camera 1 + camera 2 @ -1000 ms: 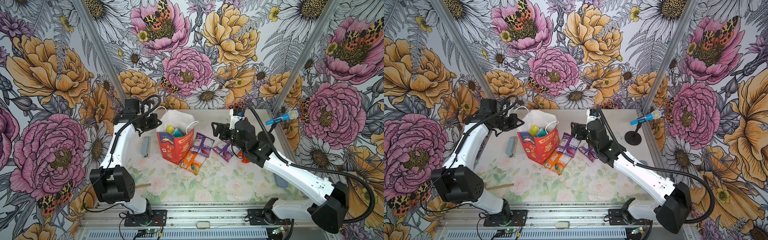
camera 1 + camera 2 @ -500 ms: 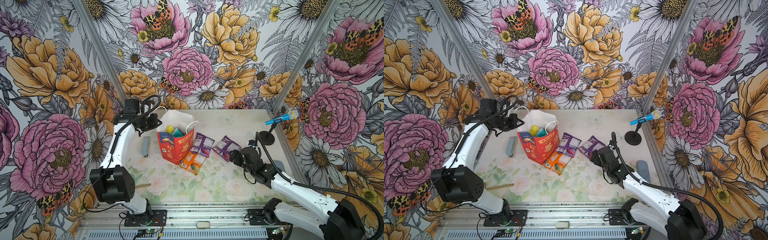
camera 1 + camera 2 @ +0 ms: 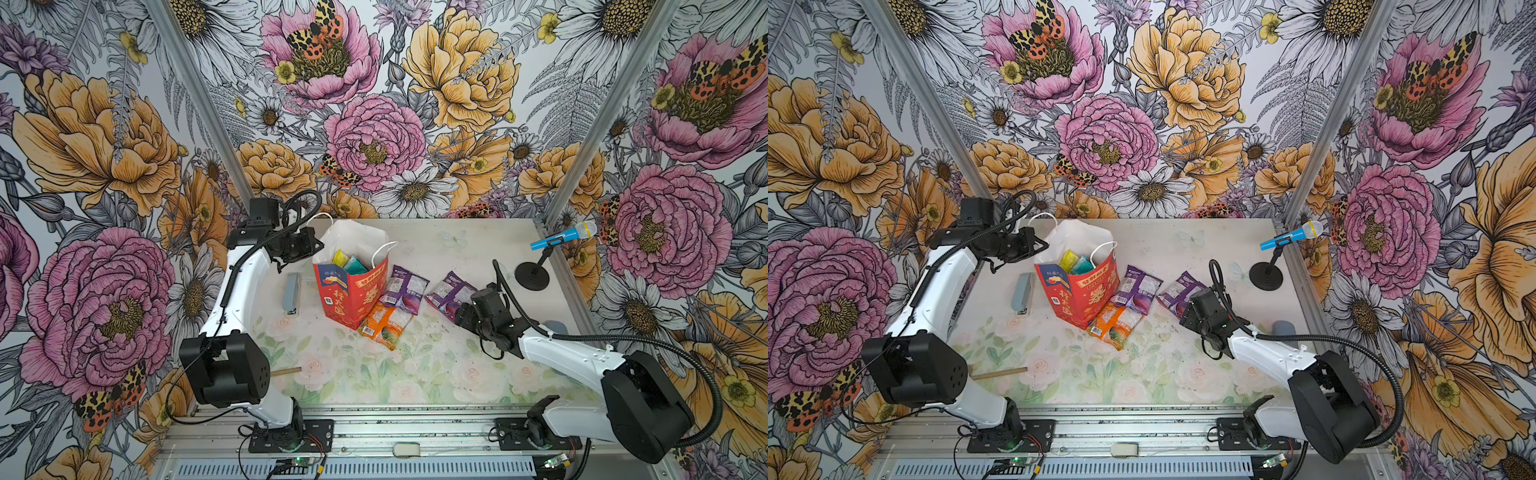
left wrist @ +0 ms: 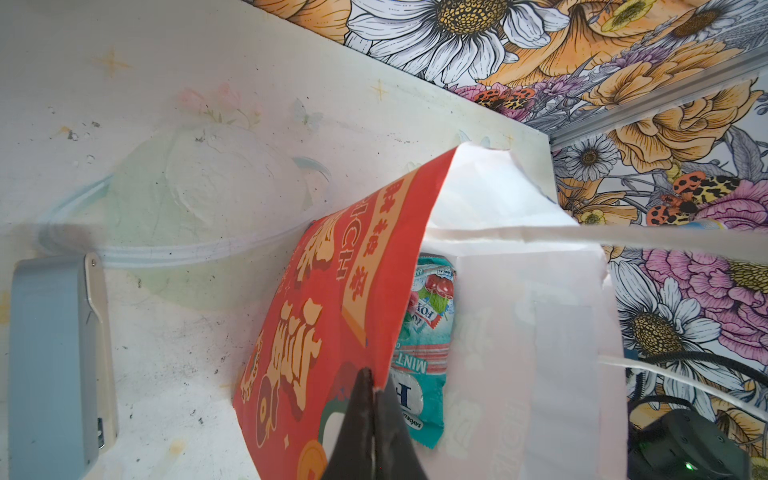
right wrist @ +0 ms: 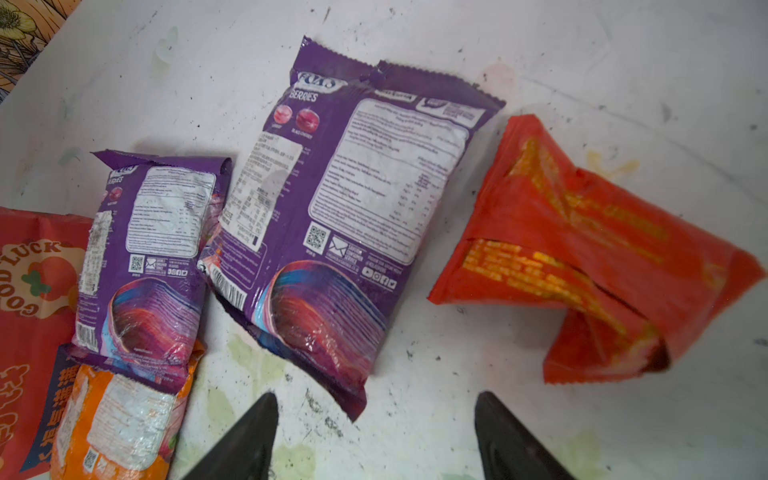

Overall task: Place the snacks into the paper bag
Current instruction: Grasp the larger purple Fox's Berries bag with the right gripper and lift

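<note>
1. Currently the paper bag (image 3: 351,297) stands upright on the table (image 3: 436,374), just left of centre in both top views. Its outer faces are red with yellow Chinese characters and one blue panel. The inside is white, and white cord handles rise from the rim.
2. The left gripper (image 4: 371,388) is clamped on the bag's rim. In the left wrist view its fingers press together with the red edge pinched between them. In both top views it sits at the upper left of the bag mouth.
3. Inside the bag, a teal packet (image 4: 432,316) printed with cherries and "MINT" stands beside a yellow packet (image 3: 340,258).
4. The first purple packet (image 3: 404,289) lies flat against the bag's right side. Its lower end overlaps the orange packet (image 3: 384,326), which rests at the bag's lower right corner.
5. The second purple packet (image 3: 449,291) lies just right of the first, with their edges meeting. Both lie back side up, showing white label panels, QR codes and "BERRIES".
6. The red-orange packet (image 5: 582,257), glossy and crumpled with yellow print, appears in the right wrist view. It lies near the second purple packet without touching it.
7. The right gripper (image 5: 376,401), right of centre in both top views, has its jaws apart with nothing between them. Its tips are over bare table beside a corner of the second purple packet.
</note>
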`<move>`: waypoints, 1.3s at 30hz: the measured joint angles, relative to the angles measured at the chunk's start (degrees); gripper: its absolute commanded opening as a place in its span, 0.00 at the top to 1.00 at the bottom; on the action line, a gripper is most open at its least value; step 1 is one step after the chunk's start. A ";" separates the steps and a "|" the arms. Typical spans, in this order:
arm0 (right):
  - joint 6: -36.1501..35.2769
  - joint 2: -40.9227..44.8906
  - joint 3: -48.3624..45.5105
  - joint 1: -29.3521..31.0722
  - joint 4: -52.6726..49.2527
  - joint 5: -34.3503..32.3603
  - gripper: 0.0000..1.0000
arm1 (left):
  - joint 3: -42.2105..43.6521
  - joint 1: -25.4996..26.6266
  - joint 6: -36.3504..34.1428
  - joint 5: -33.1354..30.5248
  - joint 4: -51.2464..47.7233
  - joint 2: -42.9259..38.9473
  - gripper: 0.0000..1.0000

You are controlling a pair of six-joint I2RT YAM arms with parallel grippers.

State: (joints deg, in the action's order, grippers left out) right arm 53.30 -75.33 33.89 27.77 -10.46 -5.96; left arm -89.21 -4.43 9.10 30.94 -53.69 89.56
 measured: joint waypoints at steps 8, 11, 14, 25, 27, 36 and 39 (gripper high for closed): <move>0.35 -5.66 1.09 -2.69 5.70 3.63 0.27 | 0.00 0.00 0.02 0.00 0.00 0.00 1.00; 1.18 -7.76 1.11 -3.82 7.85 5.35 0.29 | 0.00 0.00 0.00 0.00 0.00 0.00 1.00; 1.64 -9.31 1.11 -4.37 9.79 6.32 0.31 | 0.00 0.00 0.00 0.00 0.00 0.00 1.00; 2.78 -13.99 3.41 -5.66 14.67 8.24 0.37 | 0.00 0.00 0.00 0.00 0.00 0.00 1.00; 2.95 -15.17 3.82 -5.75 15.96 8.83 0.40 | 0.00 0.00 0.00 0.00 0.00 0.00 1.00; 4.63 -17.70 4.33 -6.38 19.76 10.84 0.91 | 0.00 0.00 0.00 0.00 0.00 0.00 1.00; 4.35 -17.68 4.61 -6.38 20.33 11.37 1.00 | 0.02 0.00 0.00 0.00 0.00 0.00 1.00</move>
State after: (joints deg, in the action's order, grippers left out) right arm 57.65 -93.01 38.50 21.39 9.87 5.41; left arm -89.19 -4.43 9.10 30.94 -53.69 89.56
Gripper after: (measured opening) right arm 0.041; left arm 0.043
